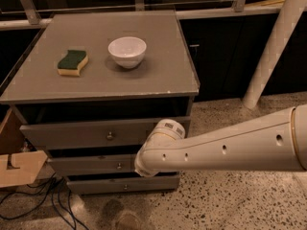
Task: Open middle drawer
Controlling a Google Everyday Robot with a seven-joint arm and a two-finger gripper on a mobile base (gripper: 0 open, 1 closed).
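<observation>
The middle drawer (86,165) is the grey front of medium height, with a small round knob (119,166) at its centre. It sits between the taller top drawer (72,135) and the slim bottom drawer (105,186). My white arm (225,147) reaches in from the right. My gripper (140,167) is at the arm's rounded end, against the middle drawer's front just right of the knob. The arm's end hides the drawer's right part.
A green and yellow sponge (73,63) and a white bowl (127,51) rest on the cabinet top (158,75). A cardboard box (17,166) stands at the left, with cables (33,198) on the speckled floor. A white post (273,47) rises at the right.
</observation>
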